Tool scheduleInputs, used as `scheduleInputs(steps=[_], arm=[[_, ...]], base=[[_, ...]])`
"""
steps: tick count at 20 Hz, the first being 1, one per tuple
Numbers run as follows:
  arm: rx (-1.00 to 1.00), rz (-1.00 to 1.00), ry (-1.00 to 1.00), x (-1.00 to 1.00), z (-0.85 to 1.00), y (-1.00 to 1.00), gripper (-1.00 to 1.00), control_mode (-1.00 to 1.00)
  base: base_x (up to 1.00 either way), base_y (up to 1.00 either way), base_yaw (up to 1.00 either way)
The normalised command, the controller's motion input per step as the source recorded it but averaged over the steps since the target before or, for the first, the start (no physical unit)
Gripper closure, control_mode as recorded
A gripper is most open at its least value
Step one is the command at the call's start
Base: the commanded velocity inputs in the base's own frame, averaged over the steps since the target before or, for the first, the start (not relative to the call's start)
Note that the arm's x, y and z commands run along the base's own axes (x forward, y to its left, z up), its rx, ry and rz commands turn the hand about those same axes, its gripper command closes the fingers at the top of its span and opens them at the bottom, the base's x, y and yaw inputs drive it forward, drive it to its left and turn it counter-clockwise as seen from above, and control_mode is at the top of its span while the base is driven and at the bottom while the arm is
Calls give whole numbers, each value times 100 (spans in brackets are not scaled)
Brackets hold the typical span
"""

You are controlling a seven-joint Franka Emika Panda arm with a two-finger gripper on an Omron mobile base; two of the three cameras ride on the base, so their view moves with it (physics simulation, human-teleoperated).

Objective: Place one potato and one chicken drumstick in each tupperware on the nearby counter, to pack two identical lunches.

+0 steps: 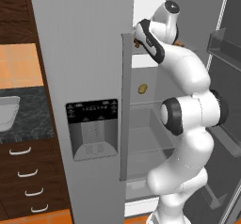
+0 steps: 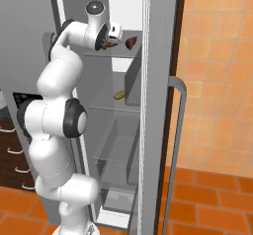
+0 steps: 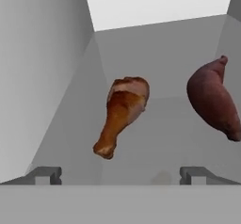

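Chicken drumstick [image 3: 121, 114] on fridge shelf, largely arm-hidden from both base views, ahead of wide-open, empty jaws.

matt browned skin, slightly mottled, on the chicken drumstick [image 3: 121, 112]. dull reddish-brown skin, smooth, on the sweet potato [image 3: 212, 99] beside it. see-through grey fridge shelf [image 3: 141, 138] beneath both. smooth yellowish-olive potato [image 1: 142, 88] on a clear, glassy lower shelf [image 1: 146, 100]. brushed grey metal look on the fridge door [image 1: 80, 44]. dark speckled stone on the desk [image 1: 26, 119] at the left edge, polished. dark brown wood grain on the drawers [image 1: 28, 180], with shiny silver handles [image 1: 20, 151]. glossy white plastic arm [image 1: 188, 124] with black joints.
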Motion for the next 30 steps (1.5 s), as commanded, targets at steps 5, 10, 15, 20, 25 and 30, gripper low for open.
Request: scheduleInputs(steps=[5,10,15,20,25,30], arm=[[3,-4,0,28,-15,0,-100,-100],[3,-2,0,28,-9,0,-100,-100],[5,0,0,34,-9,0,-100,-100],[5,0,0,41,-10,0,-100,-100],[5,0,0,48,-18,0,-100,-100],[2,0,1,62,-24,1,-100,-100]], base=[[0,0,0],[0,0,0],[0,0,0],[0,0,0],[0,0,0],[0,0,0]])
